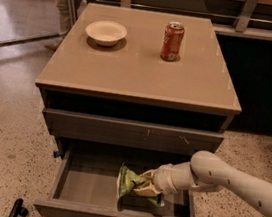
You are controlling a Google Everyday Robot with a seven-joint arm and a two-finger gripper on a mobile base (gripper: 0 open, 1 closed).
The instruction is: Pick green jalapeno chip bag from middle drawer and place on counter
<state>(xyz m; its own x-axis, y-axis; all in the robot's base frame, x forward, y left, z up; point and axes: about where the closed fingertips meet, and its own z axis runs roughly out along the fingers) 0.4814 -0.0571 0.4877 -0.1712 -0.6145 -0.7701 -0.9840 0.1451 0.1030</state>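
Observation:
The middle drawer [90,185] is pulled open below the cabinet. The green jalapeno chip bag [128,181], crumpled green foil with a white edge, stands tilted in the drawer's right half. My gripper [146,184] reaches into the drawer from the right on a white arm and is shut on the bag's right end. The bag sits slightly raised off the drawer floor. The counter [141,71] is the tan top slab above.
An orange-red soda can [172,41] and a pale bowl [106,31] stand at the back of the counter. A closed gray drawer front with scuff marks [132,133] is above the open drawer. Speckled floor surrounds the cabinet.

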